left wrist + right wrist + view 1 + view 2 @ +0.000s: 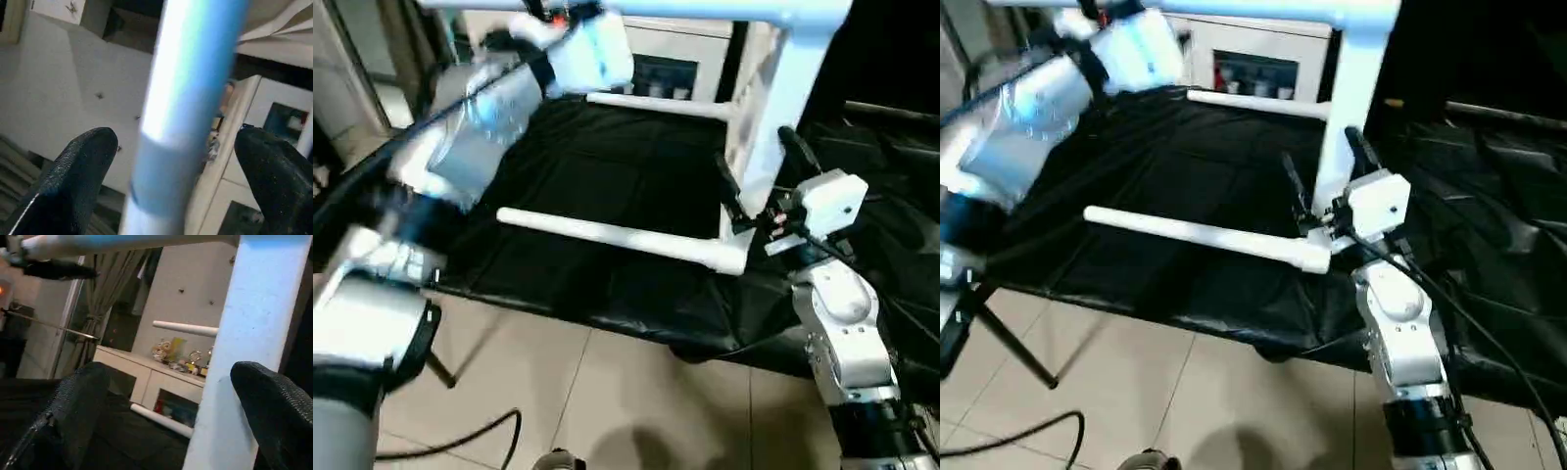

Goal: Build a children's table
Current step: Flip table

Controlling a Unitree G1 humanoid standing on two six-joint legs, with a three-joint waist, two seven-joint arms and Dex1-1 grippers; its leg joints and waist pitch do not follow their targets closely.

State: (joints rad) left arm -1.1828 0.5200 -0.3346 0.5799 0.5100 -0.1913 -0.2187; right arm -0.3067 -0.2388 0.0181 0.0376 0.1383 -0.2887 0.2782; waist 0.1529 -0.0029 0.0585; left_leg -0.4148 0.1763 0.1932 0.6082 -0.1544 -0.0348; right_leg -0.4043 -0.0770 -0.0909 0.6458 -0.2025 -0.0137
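Tipping is looking like the chief danger. The children's table is standing on its side on the black cloth [607,166], its tabletop [781,108] rising edge-on at the robot's right and its legs sticking out level toward the left. Neither pincer is gripping anything.

- **Left gripper:** The left gripper [178,144] is hanging spread wide around the top leg [705,12], with clear gaps on both sides of the tube.
- **Right gripper:** The right gripper [759,176] is also standing wide open, its fingers astride the lower part of the tabletop. I cannot tell whether a pad is touching it.

With nothing clamped, I judge that a nudge from either arm could roll the table over. It could also slide on the loose cloth toward the edge above the tiled floor [636,392]. A leg only half pressed into its socket could work loose if the left fingers close off-centre and lever it sideways.

Counting what is showing:

- One tabletop.
- Four legs: the top leg, another upper leg behind it, the near lower leg [617,238] and the far lower leg [656,105]. All four appear to be joined to the tabletop.
- Two grippers.
- One white cabinet [1253,69] with glass doors, standing behind.
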